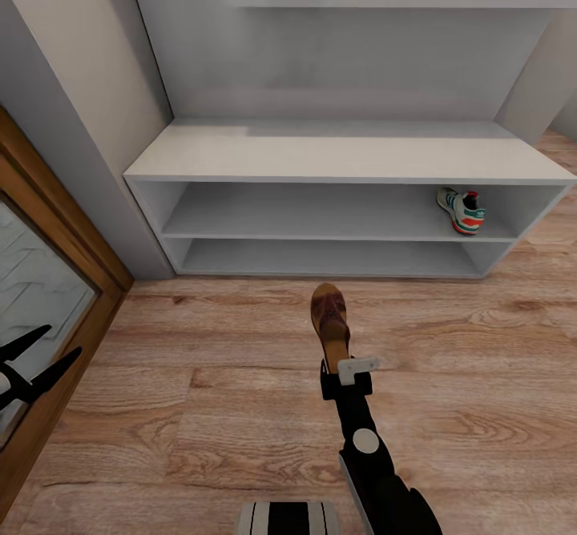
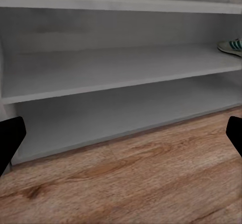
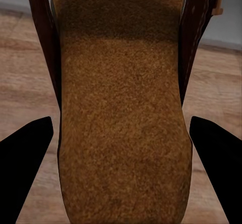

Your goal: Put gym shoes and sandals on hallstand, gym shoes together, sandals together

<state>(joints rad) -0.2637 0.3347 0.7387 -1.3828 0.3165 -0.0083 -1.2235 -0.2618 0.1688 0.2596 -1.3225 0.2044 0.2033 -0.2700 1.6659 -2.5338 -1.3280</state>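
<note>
The pale grey hallstand [image 1: 320, 154] stands against the wall ahead, its top bare. One gym shoe [image 1: 462, 210], cream with green stripes and an orange-red heel, sits at the right end of the upper shelf tier; the left wrist view catches its toe [image 2: 232, 47]. A brown sandal [image 1: 329, 320] is held by its heel in my right gripper [image 1: 338, 364], toe pointing at the rack, just above the corridor floor [image 1: 200, 375]. Its tan footbed [image 3: 121, 108] runs between the black fingers [image 3: 25, 158]. My left gripper [image 1: 60, 341] is open at the left, holding nothing.
A wood-framed glass door [image 1: 48, 279] lines the left side beside my left arm. A grey wall shelf [image 1: 401, 0] hangs above the rack. The lower shelf tier [image 2: 116, 118] holds nothing. The robot's base [image 1: 288, 517] is at the bottom edge.
</note>
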